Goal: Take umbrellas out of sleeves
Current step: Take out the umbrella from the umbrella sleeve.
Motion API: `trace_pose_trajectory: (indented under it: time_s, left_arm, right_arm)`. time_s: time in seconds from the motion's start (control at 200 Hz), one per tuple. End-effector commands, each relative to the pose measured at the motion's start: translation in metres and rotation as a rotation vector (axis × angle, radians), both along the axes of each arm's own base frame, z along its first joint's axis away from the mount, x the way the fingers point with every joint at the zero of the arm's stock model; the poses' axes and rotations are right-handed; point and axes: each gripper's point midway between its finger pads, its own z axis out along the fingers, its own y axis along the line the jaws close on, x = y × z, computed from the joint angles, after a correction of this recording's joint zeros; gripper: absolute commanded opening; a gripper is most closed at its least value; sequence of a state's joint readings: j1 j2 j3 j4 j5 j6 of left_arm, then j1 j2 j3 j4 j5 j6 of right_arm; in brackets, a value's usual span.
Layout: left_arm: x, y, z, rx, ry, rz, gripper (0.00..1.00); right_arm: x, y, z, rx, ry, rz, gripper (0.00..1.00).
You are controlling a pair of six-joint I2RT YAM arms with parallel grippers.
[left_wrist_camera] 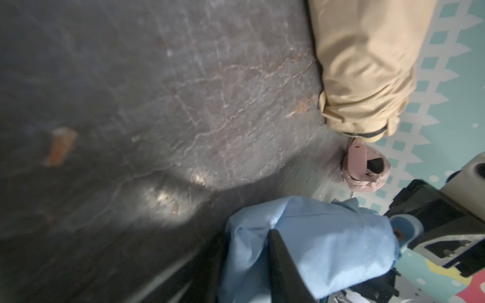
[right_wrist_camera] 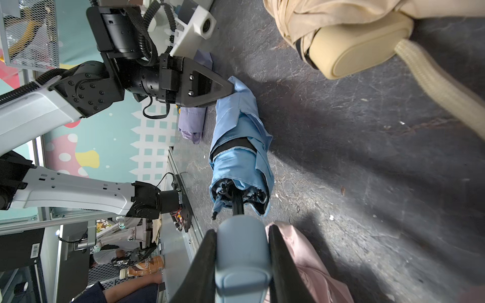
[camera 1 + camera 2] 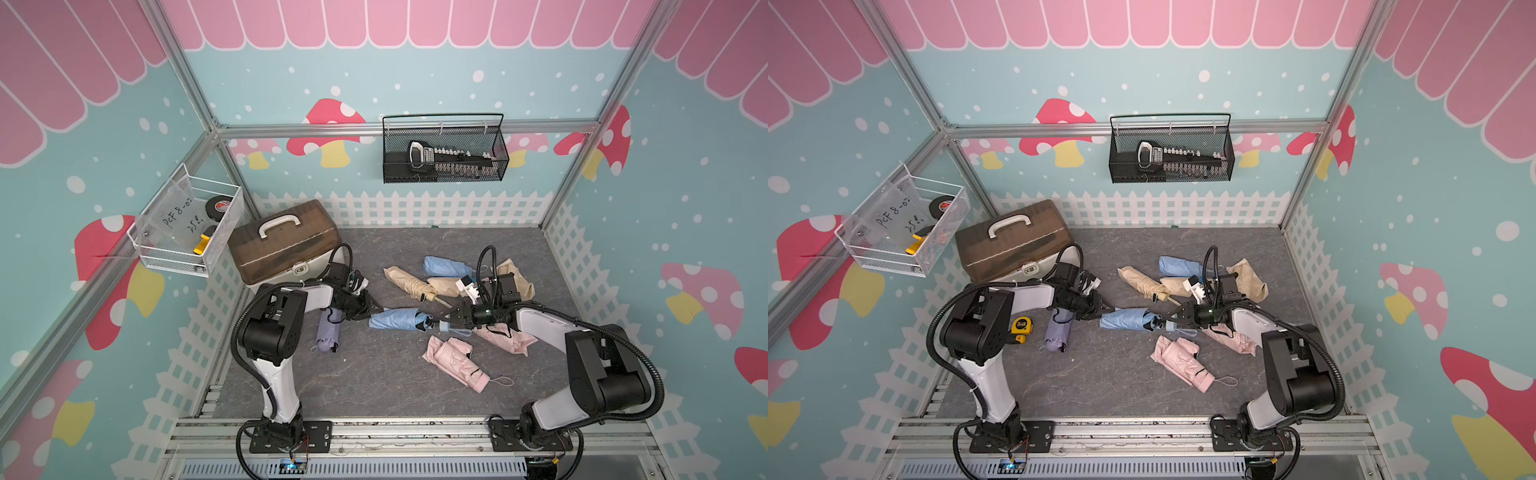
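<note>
Right wrist view — right fingers [image 2: 210, 244] grip the blue umbrella [image 2: 240, 170], left fingers [image 2: 227, 89] pinch its sleeve [image 2: 236, 110].

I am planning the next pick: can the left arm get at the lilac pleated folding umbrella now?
Probably yes, after letting go. The lilac pleated folding umbrella lies close beside the left arm, nothing on it, but the arm's jaws are shut on the smooth light blue fabric sleeve.

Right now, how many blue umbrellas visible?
2 blue umbrellas. One centre, right gripper on its handle, left gripper pinching its tip; one at back beside beige umbrellas. Arms may hide more.
</note>
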State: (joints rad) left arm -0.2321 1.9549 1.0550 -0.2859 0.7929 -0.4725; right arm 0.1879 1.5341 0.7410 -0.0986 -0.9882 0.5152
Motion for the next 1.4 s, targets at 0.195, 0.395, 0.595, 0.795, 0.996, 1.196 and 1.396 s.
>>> trace_pose_trajectory:
  time_s: [0.195,0.395,0.595,0.795,0.996,1.196,1.396]
  left_arm:
    - [-0.027,0.006,-0.031,0.076,0.130,-0.012,0.00]
    - [-0.025,0.000,-0.028,0.031,0.144,0.025,0.00]
    - [-0.020,0.012,-0.030,0.091,0.114,0.069,0.00]
    - [-0.010,0.066,-0.025,0.325,0.054,0.120,0.00]
    - [-0.006,0.091,-0.022,0.501,0.026,0.091,0.00]
    - [-0.004,0.097,-0.023,0.539,0.027,0.089,0.00]
    - [0.000,0.098,-0.021,0.542,0.023,0.083,0.00]
  right_arm:
    - [0.009,0.005,-0.001,0.023,-0.013,0.009,0.14]
    - [0.011,0.010,-0.004,0.049,0.004,-0.001,0.24]
    - [0.016,0.011,-0.007,0.044,0.008,-0.016,0.09]
    - [0.013,-0.011,0.012,0.010,-0.035,-0.093,0.07]
    - [0.005,-0.022,0.028,0.007,-0.059,-0.112,0.06]
    - [0.008,-0.036,0.046,0.036,-0.088,-0.165,0.05]
    - [0.005,-0.056,0.116,0.125,-0.201,-0.257,0.05]
